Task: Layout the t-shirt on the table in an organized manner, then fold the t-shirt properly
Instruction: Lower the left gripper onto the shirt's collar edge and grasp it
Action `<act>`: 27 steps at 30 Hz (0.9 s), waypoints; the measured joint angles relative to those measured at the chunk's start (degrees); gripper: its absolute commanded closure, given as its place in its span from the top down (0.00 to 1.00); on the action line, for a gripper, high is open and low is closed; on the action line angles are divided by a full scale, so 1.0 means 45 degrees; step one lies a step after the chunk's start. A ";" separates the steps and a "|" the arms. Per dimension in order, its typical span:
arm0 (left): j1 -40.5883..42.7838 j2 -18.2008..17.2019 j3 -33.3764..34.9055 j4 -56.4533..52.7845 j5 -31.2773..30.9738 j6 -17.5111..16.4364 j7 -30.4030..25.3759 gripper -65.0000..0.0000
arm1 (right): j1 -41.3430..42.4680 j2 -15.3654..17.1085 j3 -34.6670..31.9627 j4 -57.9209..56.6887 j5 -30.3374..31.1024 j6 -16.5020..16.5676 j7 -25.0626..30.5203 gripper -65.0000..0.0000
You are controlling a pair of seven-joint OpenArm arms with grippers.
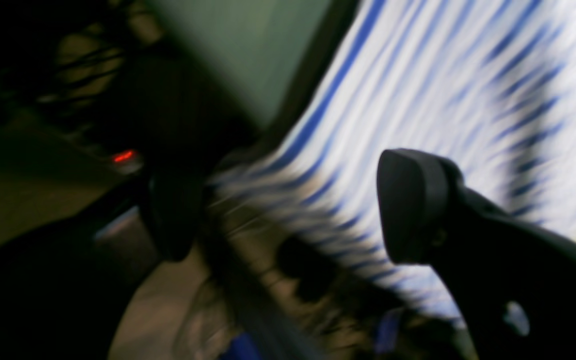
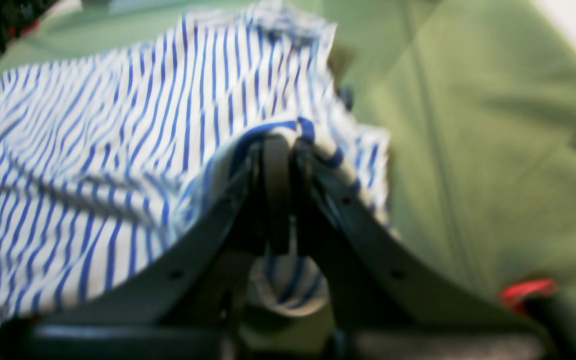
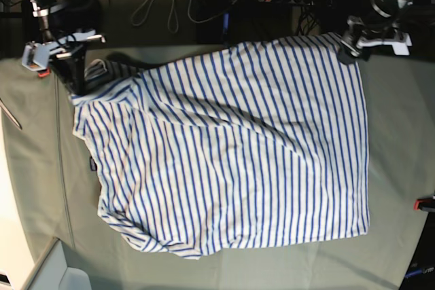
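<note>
Striped shirt spread across the table, one corner pinched.

The shirt (image 3: 231,147) lies mostly flat on the table (image 3: 397,161), its near hem rumpled. At the far edge, the right gripper (image 2: 278,145) is clamped on a bunched corner; the left gripper (image 1: 288,205) stands spread apart beside the other corner, gripping nothing.

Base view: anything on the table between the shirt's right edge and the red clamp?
Nothing; in the base view only bare table lies between the t-shirt and the red clamp.
</note>
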 measured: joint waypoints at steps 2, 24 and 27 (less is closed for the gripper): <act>-0.0010 0.0117 0.0083 0.0005 0.0850 -0.0005 0.0010 0.80 | 0.0102 0.0005 -0.0019 0.0005 0.0010 -0.0005 0.0010 0.00; -0.1326 0.0053 0.0097 -0.1166 0.0758 -0.0204 0.0384 0.16 | 0.0102 0.0000 0.0015 0.0005 0.0019 -0.0005 0.0049 0.00; -0.1103 -0.0005 0.0039 -0.1015 0.0602 -0.0262 0.0651 0.00 | 0.0102 0.0005 0.0015 0.0005 0.0019 -0.0005 0.0039 0.00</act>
